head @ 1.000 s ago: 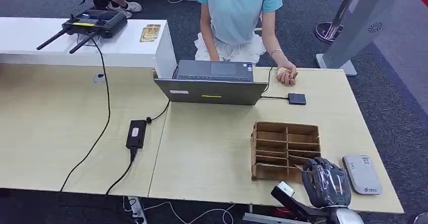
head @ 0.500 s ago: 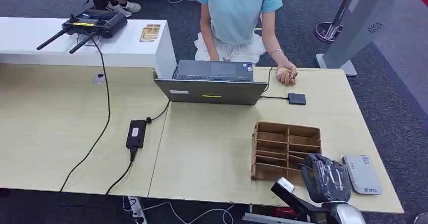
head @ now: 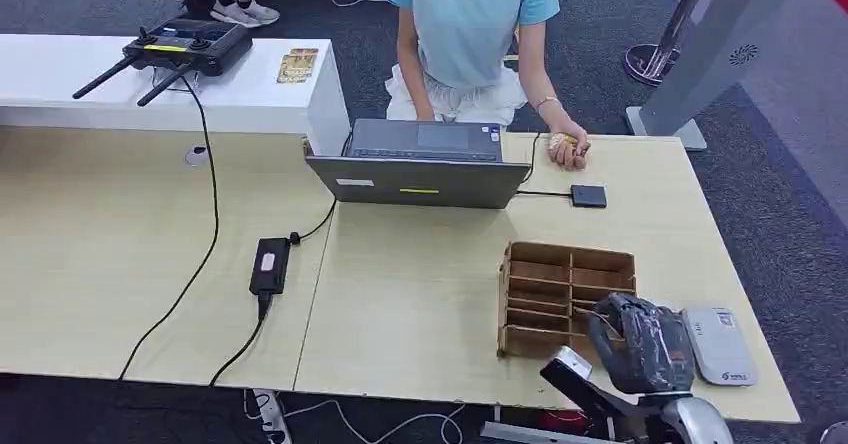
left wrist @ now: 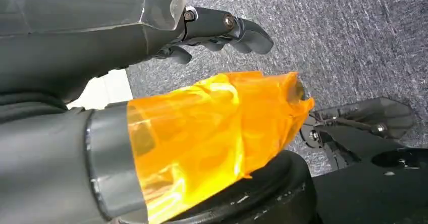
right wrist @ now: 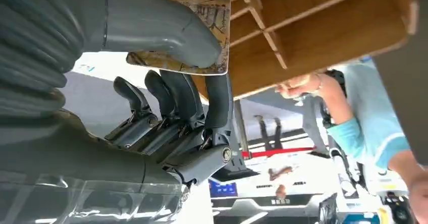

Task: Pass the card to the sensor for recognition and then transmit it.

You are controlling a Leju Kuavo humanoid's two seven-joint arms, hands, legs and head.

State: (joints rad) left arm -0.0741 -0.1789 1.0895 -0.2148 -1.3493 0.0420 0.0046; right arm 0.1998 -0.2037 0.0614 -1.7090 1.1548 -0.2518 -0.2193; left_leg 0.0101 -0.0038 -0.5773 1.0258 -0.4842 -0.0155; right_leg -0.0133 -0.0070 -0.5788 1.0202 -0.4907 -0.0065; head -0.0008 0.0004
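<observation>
A patterned card (right wrist: 217,12) is pinched by my right hand (right wrist: 166,113), thumb on one face and dark fingers on the other. The card is out of the slots, held above the wooden divider box (right wrist: 328,32). In the head view my right hand (head: 645,344) is at the near right corner of the box (head: 505,304). A small black square device (head: 588,195) lies beyond the box, cabled to the laptop (head: 420,164). A white flat device (head: 718,344) lies just right of my hand. My left hand (left wrist: 222,27) hangs over the carpet, its thumb wrapped in orange tape, holding nothing.
A person (head: 470,24) sits behind the laptop with one hand (head: 567,149) on the table's far edge. A black power brick (head: 270,264) and its cables cross the table's left half. A remote controller (head: 185,49) sits on the white counter at the back left.
My right hand has shifted slightly away from the table's front edge, staying at the box's near right corner. Nothing else has moved.
</observation>
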